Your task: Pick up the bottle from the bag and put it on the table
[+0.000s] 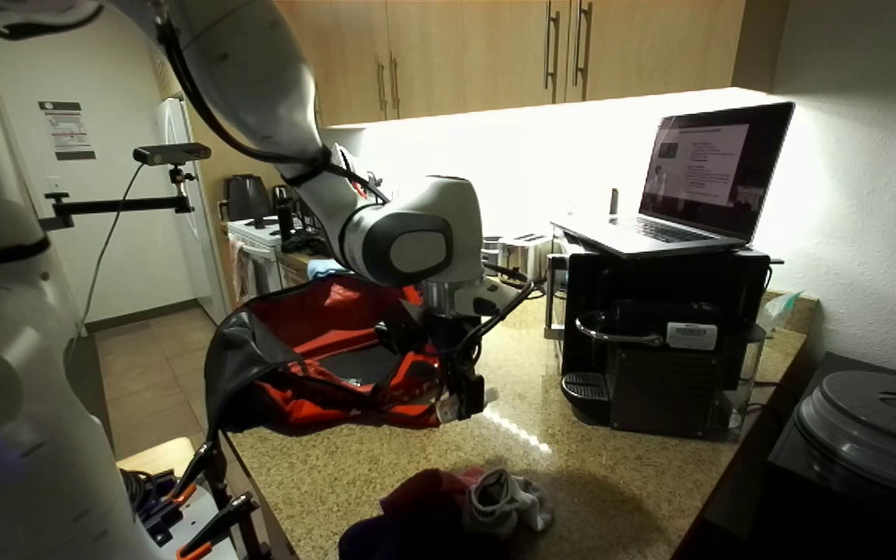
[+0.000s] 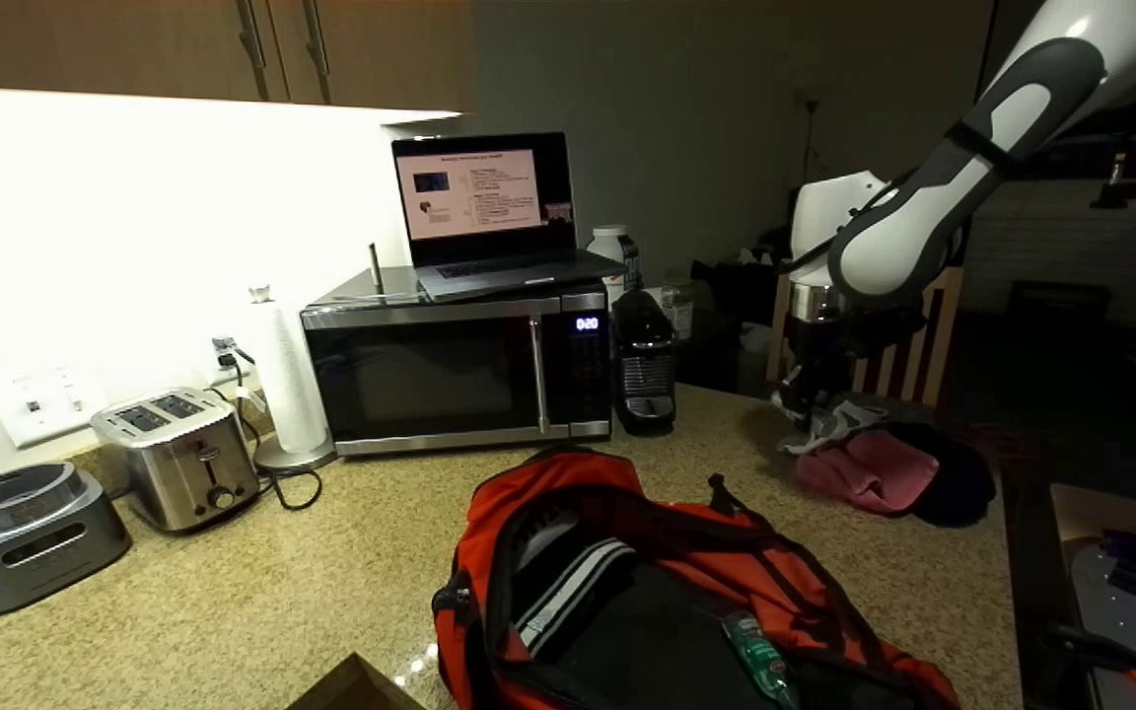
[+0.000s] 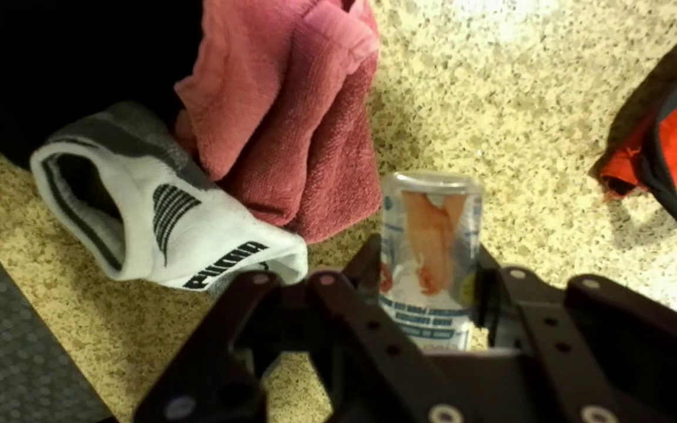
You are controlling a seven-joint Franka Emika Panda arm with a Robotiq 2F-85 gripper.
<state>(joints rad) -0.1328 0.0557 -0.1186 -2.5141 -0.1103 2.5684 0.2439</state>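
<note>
A robot's gripper (image 3: 429,259) is clamping a clear bottle (image 3: 432,249) printed in blue, its jaws pressing from both sides; the pick appears to be done, and the placing step is apparently in hand. Just beside the grip, a white-and-gray Puma sock (image 3: 197,235) and a pink cloth (image 3: 297,129) are lying on the speckled tan table (image 3: 468,100), the bottle's likely destination. The views are leaving unclear whether the bottle's lower end is touching that surface or hanging over it. The next move is probably calling for a straight, gentle lowering onto the stretch between the cloth and the red bag (image 2: 553,478), with the bottle standing steady before the jaws begin parting; coming down on the cloth's soft edge would be risking a topple. That bag is sitting apart from the bottle, with what looks like a green-labeled bottle (image 2: 761,661) lying inside, seemingly playing no part in this placement. Farther back, a microwave (image 2: 450,380) is bearing a lit laptop (image 2: 484,197), a black coffee machine (image 2: 645,365) standing just beside it.
</note>
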